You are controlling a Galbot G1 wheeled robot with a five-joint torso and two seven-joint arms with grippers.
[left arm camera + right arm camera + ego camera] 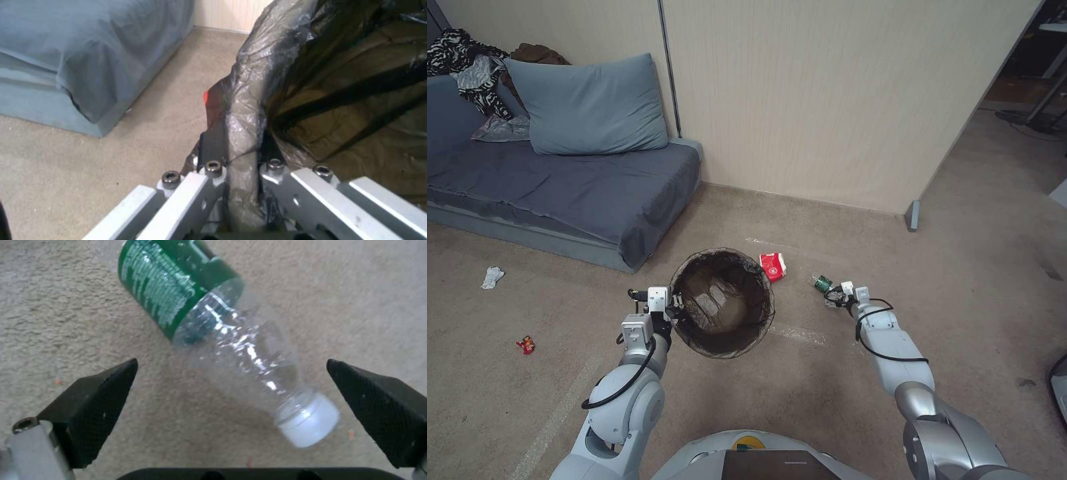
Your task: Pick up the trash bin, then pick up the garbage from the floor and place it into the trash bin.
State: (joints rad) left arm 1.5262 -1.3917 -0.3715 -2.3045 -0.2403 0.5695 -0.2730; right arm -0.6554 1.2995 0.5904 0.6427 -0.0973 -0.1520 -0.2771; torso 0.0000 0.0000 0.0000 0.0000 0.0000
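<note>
The trash bin (724,303), lined with a dark bag, hangs above the carpet, its rim (242,133) pinched in my shut left gripper (675,312). Garbage lies around: a clear plastic bottle with a green label and white cap (231,350) lies on its side between the wide-open fingers of my right gripper (231,386), which is low over it; in the head view the bottle (824,285) is just ahead of that gripper (839,295). A red-and-white carton (773,266) lies beyond the bin. A crumpled white tissue (492,277) and a red wrapper (526,345) lie far left.
A blue-grey sofa bed (560,187) with a cushion and clothes fills the back left. A beige partition wall (827,100) runs behind, ending at a grey foot (912,216). Open carpet lies to the right.
</note>
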